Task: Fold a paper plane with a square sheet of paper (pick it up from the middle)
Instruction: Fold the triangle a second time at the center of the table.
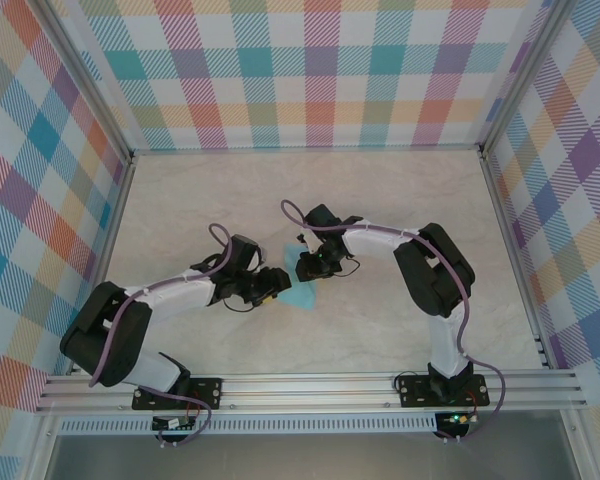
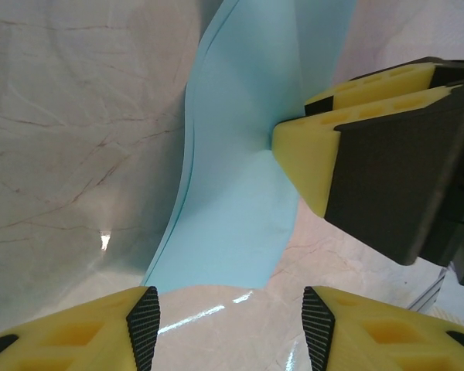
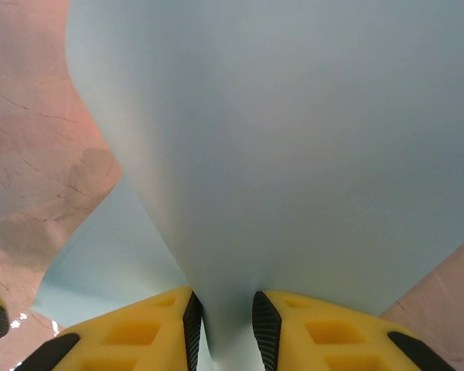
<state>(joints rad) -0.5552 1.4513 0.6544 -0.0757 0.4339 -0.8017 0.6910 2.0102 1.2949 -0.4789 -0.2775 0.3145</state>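
I am working over the marble table (image 1: 400,200), where the left arm (image 1: 170,295) and the right arm (image 1: 380,240) are both reaching in toward the middle of the top view, and the square sheet of paper (image 1: 302,296) is lying between their wrists. I am judging the step in hand to be the first fold: one side is pinching the sheet near its middle while the other is lining up to take a free part. The right gripper (image 3: 228,328) is clamping the paper, its jaws standing narrow with only the sheet between the black pads (image 3: 192,317). In the left wrist view it is entering from the right edge of the frame (image 2: 371,154) and biting the sheet at centre. The left gripper (image 2: 230,332) is standing wide at the bottom of that frame, holding nothing, with the sheet's lower edge just above it. To do this well, I am thinking the pinch should hold firm without tugging, and the open jaws should come in low and square to that edge, closing on one layer so the crease is running straight. The paper itself is looking thin, plain and light blue, unmarked. It is bowing up from the table in a soft tent toward the pinch, with one curved edge sweeping down the left of centre in the left wrist view. I am seeing no sharp crease anywhere, so I am judging the fold as barely begun
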